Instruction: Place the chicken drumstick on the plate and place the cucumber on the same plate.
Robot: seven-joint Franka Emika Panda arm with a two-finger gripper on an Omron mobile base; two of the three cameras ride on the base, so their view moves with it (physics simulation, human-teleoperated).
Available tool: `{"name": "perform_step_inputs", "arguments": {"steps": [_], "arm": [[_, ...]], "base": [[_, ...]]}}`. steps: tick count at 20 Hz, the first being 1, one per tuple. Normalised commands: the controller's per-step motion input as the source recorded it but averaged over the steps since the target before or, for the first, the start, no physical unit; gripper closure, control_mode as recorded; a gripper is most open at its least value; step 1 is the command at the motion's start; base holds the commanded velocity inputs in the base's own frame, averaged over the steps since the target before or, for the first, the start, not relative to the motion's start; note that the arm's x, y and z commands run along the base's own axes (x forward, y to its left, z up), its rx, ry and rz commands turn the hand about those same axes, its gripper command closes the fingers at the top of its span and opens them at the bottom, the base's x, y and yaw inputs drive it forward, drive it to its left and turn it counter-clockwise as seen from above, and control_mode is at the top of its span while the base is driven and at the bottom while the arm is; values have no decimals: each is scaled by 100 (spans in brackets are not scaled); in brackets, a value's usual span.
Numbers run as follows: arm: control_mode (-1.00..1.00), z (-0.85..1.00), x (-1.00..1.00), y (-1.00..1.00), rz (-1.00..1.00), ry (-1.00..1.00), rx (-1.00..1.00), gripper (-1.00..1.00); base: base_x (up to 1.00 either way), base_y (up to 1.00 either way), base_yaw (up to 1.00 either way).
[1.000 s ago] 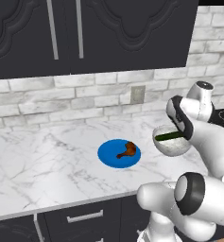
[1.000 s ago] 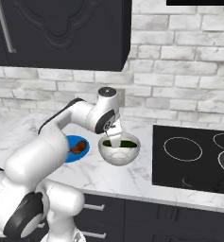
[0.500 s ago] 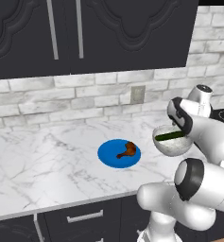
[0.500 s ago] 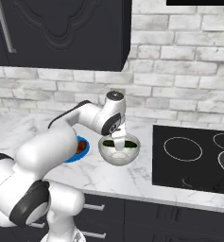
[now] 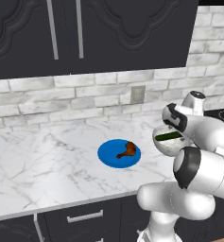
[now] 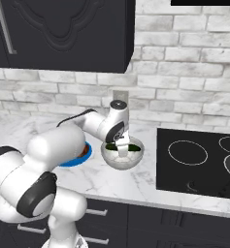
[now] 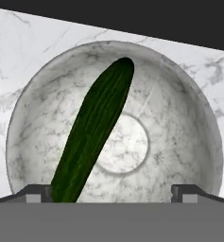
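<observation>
Grey-veined white marble worktop (image 5: 47, 165) under dark cabinets, with the small reddish-brown chicken drumstick (image 5: 126, 150) already lying on the flat round bright blue plate (image 5: 111, 158) midway along the worktop. Further toward the black hob (image 6: 204, 162), slim dark green cucumber (image 7: 92, 132) leaning inside the grey-white marbled bowl (image 7: 189, 118), 1 end near the rim. Two-finger gripper (image 7: 112, 193) poised directly above, jaws spread wide; best turned to straddle the cucumber across its width, lowered near mid-length, then pressed shut clear of the bowl wall.
</observation>
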Motion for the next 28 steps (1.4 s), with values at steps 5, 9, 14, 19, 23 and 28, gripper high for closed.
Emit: {"name": "perform_step_inputs", "arguments": {"steps": [5,9,14,19,23,28], "arm": [[-100,-17,30,0,-1,0,0,-100],[-100,-13,36,-2,-1,0,0,-100],[-100,-11,25,-11,0,0,0,-100],[-100,-8,12,-10,0,0,0,-100],[-100,-4,0,-1,0,0,0,-100],[-100,-4,0,0,0,1,0,-100]], "base": [[0,0,0],[0,0,0],[0,0,0],[0,0,0],[0,0,0],[0,0,0]]}}
